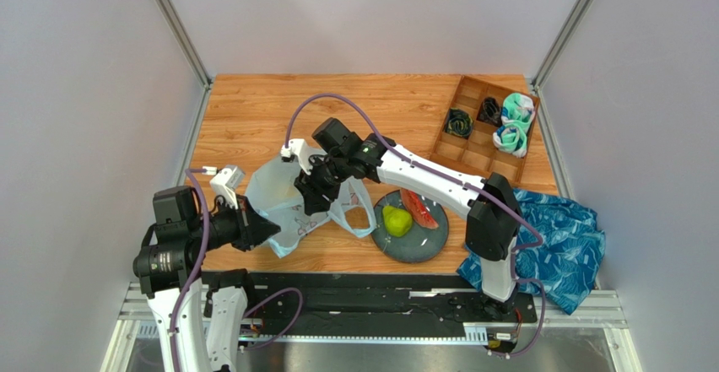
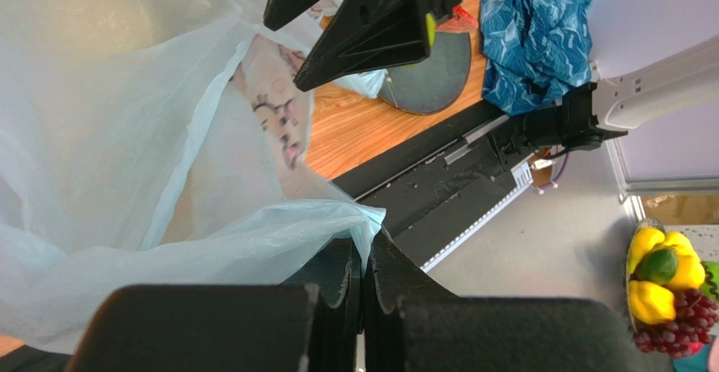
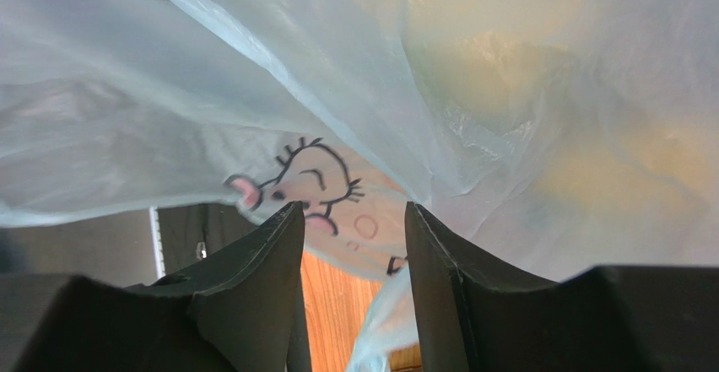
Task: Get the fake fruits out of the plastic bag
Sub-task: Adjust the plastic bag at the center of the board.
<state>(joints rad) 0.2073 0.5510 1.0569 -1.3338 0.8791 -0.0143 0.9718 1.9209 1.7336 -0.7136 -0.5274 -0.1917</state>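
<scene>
The pear and the watermelon slice lie already on the plate. My left jaws are clenched on the rim of the plastic bag, which is on the table. My right jaws stand released just over it. The yellowish shapes inside are perhaps fruits still to take.

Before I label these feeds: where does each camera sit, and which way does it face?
Top external: overhead behind the bases, looking down at the table; both arms show.
Left wrist: behind the left gripper, shut on the plastic bag, facing the right gripper.
Right wrist: looks between its parted fingers at the bag.
Shared: both wrist views show the bag's cartoon print.
</scene>
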